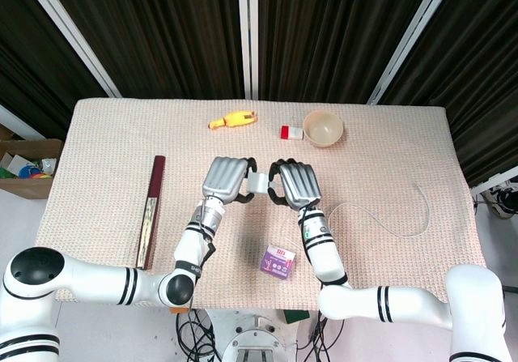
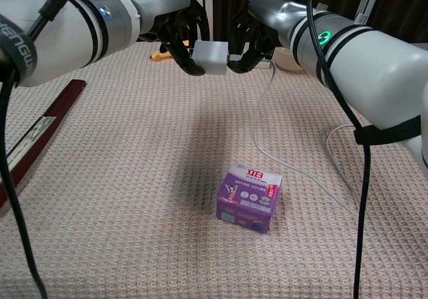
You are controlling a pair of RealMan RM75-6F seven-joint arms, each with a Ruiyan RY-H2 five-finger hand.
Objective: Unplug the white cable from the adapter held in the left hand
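My left hand [image 1: 225, 177] [image 2: 177, 35] holds the white adapter [image 1: 257, 182] [image 2: 212, 56] in the air above the middle of the table. Directly to its right, my right hand [image 1: 297, 181] [image 2: 253, 35] has its fingertips curled in against the adapter's side, pinching the plug end of the white cable [image 2: 257, 112]. The plug itself is hidden by those fingers. From the right hand the cable hangs to the cloth and trails off to the right in a loop [image 1: 388, 228].
A purple box [image 1: 278, 261] [image 2: 249, 198] lies on the cloth below the hands. At the back stand a beige bowl [image 1: 323, 127], a small red-and-white item [image 1: 290, 132] and a yellow toy [image 1: 233, 120]. A long dark red case [image 1: 150, 210] lies at the left.
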